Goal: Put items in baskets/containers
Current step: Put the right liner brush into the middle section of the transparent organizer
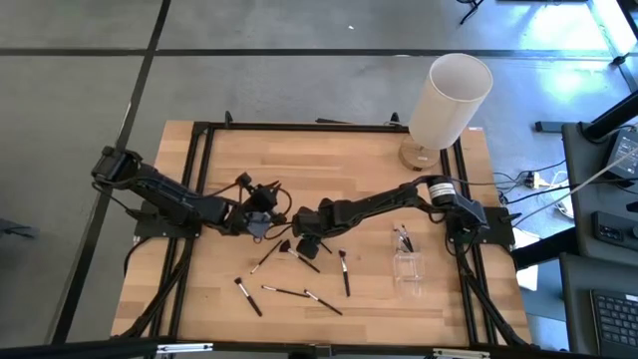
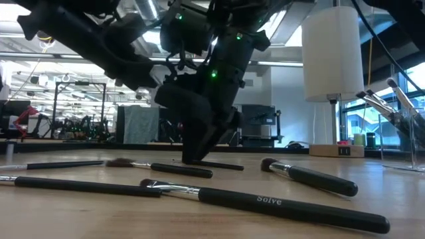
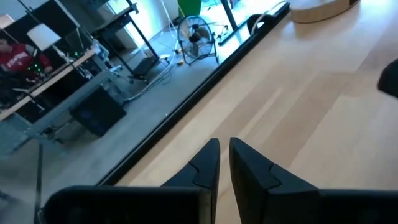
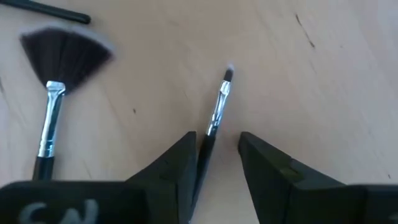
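The high view looks straight down on the whole wooden table, with the left arm at frame left and the right arm at frame right. The low view sits at tabletop height, very near the brushes, and faces level across the wood into the room behind. The left wrist view looks past its own fingers over bare tabletop towards the table edge and the floor beyond. The right wrist view points steeply down, close to the wood. It shares a thin brush and a fan brush with the high view's centre.
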